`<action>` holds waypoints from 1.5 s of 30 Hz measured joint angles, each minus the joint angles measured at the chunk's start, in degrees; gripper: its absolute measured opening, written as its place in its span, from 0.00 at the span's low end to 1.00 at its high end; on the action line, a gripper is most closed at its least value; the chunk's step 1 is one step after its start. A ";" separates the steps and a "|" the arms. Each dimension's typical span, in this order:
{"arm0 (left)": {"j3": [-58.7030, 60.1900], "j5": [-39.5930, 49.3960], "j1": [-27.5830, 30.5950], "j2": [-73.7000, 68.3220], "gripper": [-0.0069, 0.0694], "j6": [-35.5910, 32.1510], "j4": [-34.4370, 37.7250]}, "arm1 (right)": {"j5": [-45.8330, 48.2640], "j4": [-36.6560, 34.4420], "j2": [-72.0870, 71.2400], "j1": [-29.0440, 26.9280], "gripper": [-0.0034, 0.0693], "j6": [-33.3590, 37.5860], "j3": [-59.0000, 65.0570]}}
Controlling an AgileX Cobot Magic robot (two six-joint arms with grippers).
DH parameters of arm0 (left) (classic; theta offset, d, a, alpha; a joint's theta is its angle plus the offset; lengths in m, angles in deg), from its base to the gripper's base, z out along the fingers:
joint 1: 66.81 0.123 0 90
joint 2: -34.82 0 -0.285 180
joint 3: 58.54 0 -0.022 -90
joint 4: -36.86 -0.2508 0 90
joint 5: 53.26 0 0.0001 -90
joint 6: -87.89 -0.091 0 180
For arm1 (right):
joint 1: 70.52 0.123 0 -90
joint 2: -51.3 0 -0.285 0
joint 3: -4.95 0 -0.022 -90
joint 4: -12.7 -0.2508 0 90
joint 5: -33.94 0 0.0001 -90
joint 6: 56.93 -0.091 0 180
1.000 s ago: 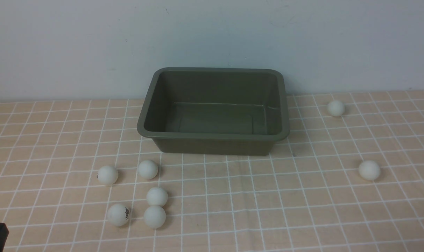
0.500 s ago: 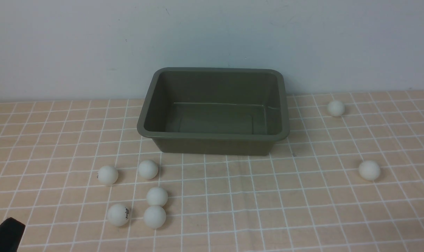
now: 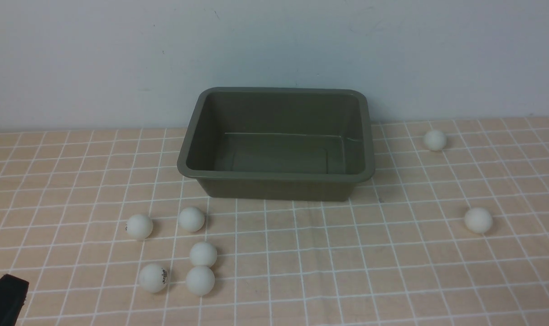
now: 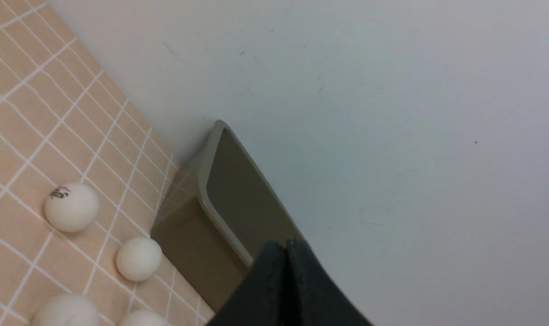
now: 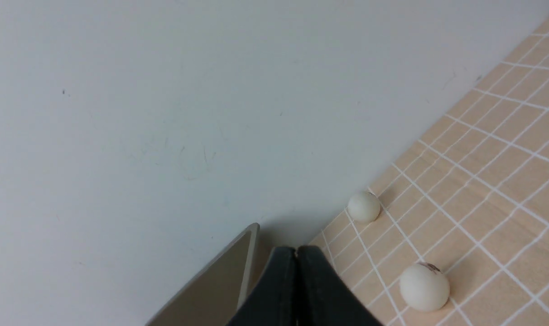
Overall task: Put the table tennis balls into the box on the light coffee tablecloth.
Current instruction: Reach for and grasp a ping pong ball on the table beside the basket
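1. Seven small matte white table tennis balls point(image 3: 203, 254) lie on the light coffee tablecloth point(image 3: 301, 271) with its thin white grid. None is in the one rectangular olive-green plastic box point(image 3: 274, 175), which stands empty.
2. Five balls cluster ahead of my left pincer point(image 4: 286, 244) and to its right, between it and the box's near wall. The logo-printed ball point(image 3: 153, 277) is closest to it.
3. Two balls lie well apart beyond the box's other end, forward of my right pincer point(image 5: 296, 249): a nearer ball point(image 3: 478, 220) and a farther ball point(image 3: 435, 140).
4. The box's long axis runs crosswise to my reach, with its near long wall facing the cluster.
5. Both pincers are pressed fully together and hold nothing.
6. I judge my left arm the nearer one for the cluster. It must spread its fingers first, then reach forward and rightward.
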 joint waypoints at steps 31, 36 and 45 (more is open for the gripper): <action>-14.14 3.01 0.00 -0.22 0.76 -41.07 7.19 | 10.85 -19.90 0.00 0.00 0.92 17.64 -7.00; -21.80 6.60 0.00 -10.89 0.73 -54.87 10.18 | 16.67 -20.07 5.81 0.00 0.92 33.74 -20.77; -32.53 20.37 0.00 -38.23 0.73 -54.04 -7.96 | 35.22 -7.69 32.89 0.00 0.88 41.08 -39.60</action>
